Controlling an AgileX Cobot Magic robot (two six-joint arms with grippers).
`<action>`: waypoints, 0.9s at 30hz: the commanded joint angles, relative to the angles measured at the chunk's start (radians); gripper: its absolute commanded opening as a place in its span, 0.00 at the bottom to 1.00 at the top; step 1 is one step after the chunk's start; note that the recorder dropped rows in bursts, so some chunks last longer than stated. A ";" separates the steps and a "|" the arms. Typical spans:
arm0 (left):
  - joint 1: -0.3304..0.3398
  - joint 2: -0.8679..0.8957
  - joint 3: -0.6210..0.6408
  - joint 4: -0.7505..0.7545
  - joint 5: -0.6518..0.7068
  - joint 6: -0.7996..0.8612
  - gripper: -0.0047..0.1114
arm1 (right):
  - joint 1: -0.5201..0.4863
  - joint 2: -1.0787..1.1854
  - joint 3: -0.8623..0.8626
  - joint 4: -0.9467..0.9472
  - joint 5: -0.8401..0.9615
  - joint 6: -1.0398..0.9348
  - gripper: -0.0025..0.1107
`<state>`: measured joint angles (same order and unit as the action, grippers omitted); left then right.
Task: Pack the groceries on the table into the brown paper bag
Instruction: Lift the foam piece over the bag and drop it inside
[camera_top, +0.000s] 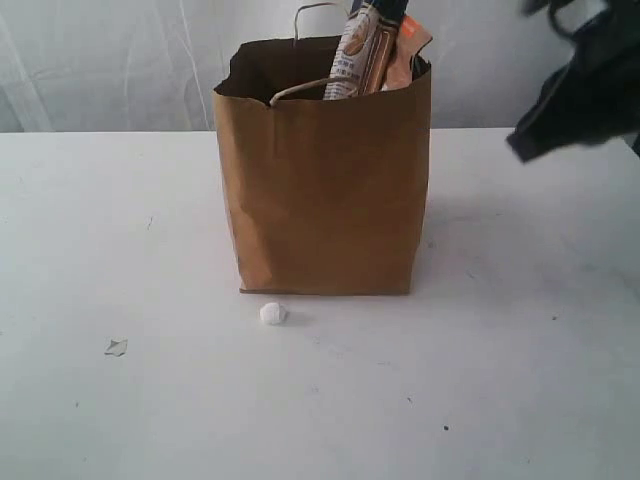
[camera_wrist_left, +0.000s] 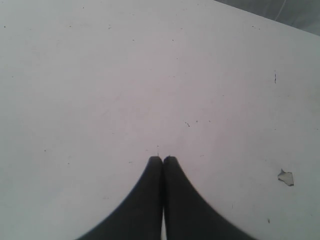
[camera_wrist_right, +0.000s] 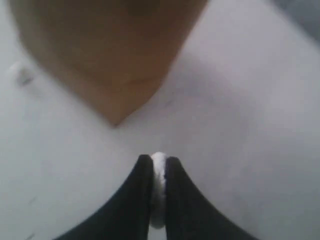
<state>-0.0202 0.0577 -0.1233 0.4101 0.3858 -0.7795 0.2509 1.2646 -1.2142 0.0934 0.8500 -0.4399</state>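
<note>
Grips small white item (camera_wrist_right: 158, 182) in right jaws, upper right of frame, near part-filled brown paper bag (camera_top: 325, 190); clenches left jaws empty. Likely last step: needs carrying over bag mouth, then releasing.

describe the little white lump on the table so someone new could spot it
Find the brown paper bag standing mid-table on the white tabletop. Just in front of its bottom edge, near the corner on the exterior view's left, lies a small white lump. It is rounded and bright white, unlike the flat greyish scrap lying farther out to that side.
</note>
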 joint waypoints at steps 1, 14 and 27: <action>-0.002 -0.006 0.005 0.002 0.000 -0.005 0.04 | -0.092 0.021 -0.033 -0.038 -0.338 -0.011 0.02; -0.002 -0.006 0.005 0.002 0.000 -0.005 0.04 | -0.082 0.159 -0.046 0.830 -0.478 -0.660 0.02; -0.002 -0.006 0.005 0.002 0.000 -0.005 0.04 | -0.082 0.401 -0.048 1.651 -0.180 -1.518 0.02</action>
<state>-0.0202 0.0577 -0.1233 0.4101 0.3858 -0.7795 0.1691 1.6283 -1.2558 1.6377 0.6087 -1.8391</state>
